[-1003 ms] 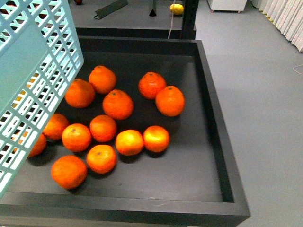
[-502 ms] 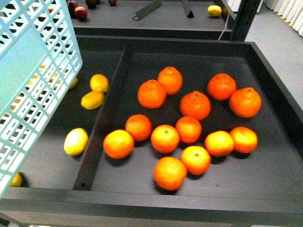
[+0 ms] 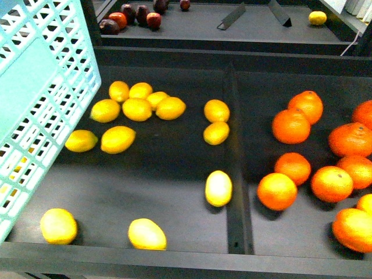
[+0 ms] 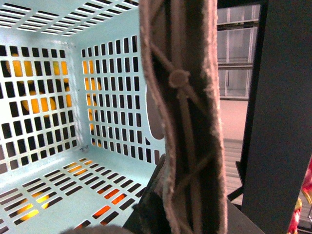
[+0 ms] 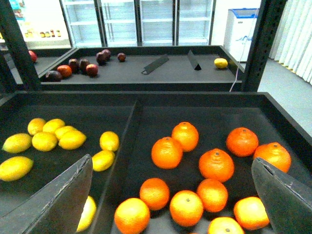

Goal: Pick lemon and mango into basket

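Observation:
The light turquoise basket (image 3: pixel 40 99) hangs tilted at the left edge of the front view, over the end of the lemon compartment. Its brown handle (image 4: pixel 185 97) fills the left wrist view, and my left gripper (image 4: pixel 158 209) is shut on it. The basket's inside (image 4: pixel 53 190) holds nothing; fruit colours show through its slots. Several lemons (image 3: pixel 137 108) lie loose in the tray's left compartment. My right gripper (image 5: pixel 170 200) is open above the oranges (image 5: pixel 166 152), with lemons (image 5: pixel 109 141) off to one side across the divider. The mango is out of view.
A black divider (image 3: pixel 232 151) separates the lemons from several oranges (image 3: pixel 291 125). The tray's raised front rim (image 3: pixel 174 258) runs along the near edge. A back shelf holds dark red fruit (image 3: pixel 139 14) and one yellow fruit (image 3: pixel 317 17). A dark post (image 4: pixel 282 122) stands by the basket.
The front view has swept leftward along the tray: the oranges slid to the right of the picture and the lemon compartment now fills the middle. The basket stays at the left edge.

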